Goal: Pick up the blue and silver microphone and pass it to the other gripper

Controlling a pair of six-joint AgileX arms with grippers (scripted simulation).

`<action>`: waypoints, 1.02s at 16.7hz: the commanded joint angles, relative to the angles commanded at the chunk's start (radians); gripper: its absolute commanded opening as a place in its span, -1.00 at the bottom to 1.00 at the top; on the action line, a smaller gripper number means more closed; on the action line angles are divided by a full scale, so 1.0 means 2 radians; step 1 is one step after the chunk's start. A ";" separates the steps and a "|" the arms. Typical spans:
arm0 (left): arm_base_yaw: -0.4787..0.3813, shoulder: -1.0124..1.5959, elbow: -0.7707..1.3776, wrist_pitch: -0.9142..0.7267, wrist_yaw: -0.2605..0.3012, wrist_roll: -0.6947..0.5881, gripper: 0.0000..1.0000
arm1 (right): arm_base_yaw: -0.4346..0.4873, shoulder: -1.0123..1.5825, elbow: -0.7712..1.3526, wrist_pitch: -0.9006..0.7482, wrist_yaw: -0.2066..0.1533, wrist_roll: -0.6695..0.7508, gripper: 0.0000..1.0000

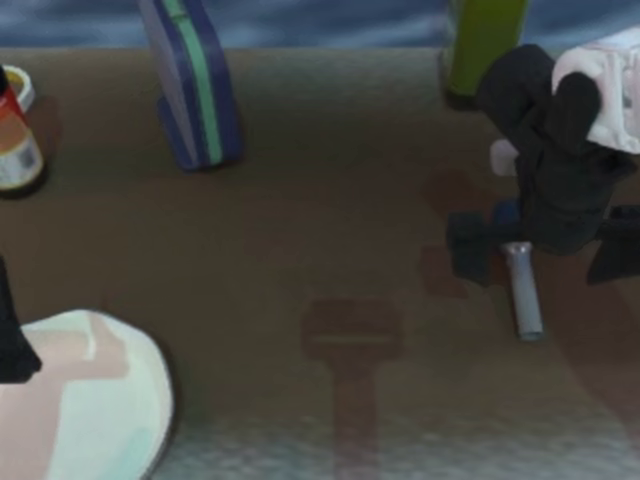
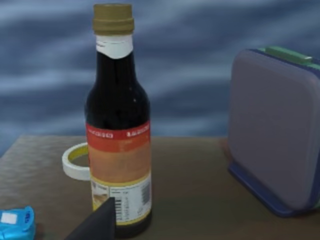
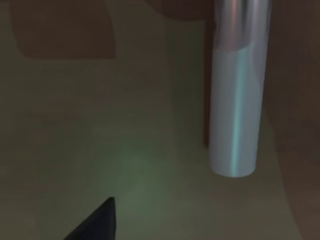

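The blue and silver microphone lies flat on the brown table at the right. Its silver handle (image 1: 524, 295) points toward the front edge. Only a sliver of its dark blue head (image 1: 506, 214) shows under my right arm. My right gripper (image 1: 541, 250) hangs directly over the head end, open, with one black finger on each side of the microphone and nothing held. In the right wrist view the handle (image 3: 235, 100) stands right of centre close up, and one fingertip (image 3: 103, 222) shows apart from it. My left gripper (image 1: 10, 345), the other gripper, is parked at the left edge; one fingertip (image 2: 100, 223) shows.
A tall blue case with a green stripe (image 1: 195, 85) (image 2: 275, 130) stands at the back left. A dark sauce bottle (image 1: 15, 140) (image 2: 119, 125) and a white tape ring (image 1: 20, 88) (image 2: 76, 161) sit at the far left. A yellow-green bottle (image 1: 485, 45) stands behind my right arm.
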 joint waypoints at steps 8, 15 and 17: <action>0.000 0.000 0.000 0.000 0.000 0.000 1.00 | -0.007 0.029 -0.029 0.058 0.000 -0.006 1.00; 0.000 0.000 0.000 0.000 0.000 0.000 1.00 | -0.017 0.094 -0.084 0.180 0.000 -0.015 1.00; 0.000 0.000 0.000 0.000 0.000 0.000 1.00 | -0.017 0.094 -0.084 0.180 0.000 -0.015 1.00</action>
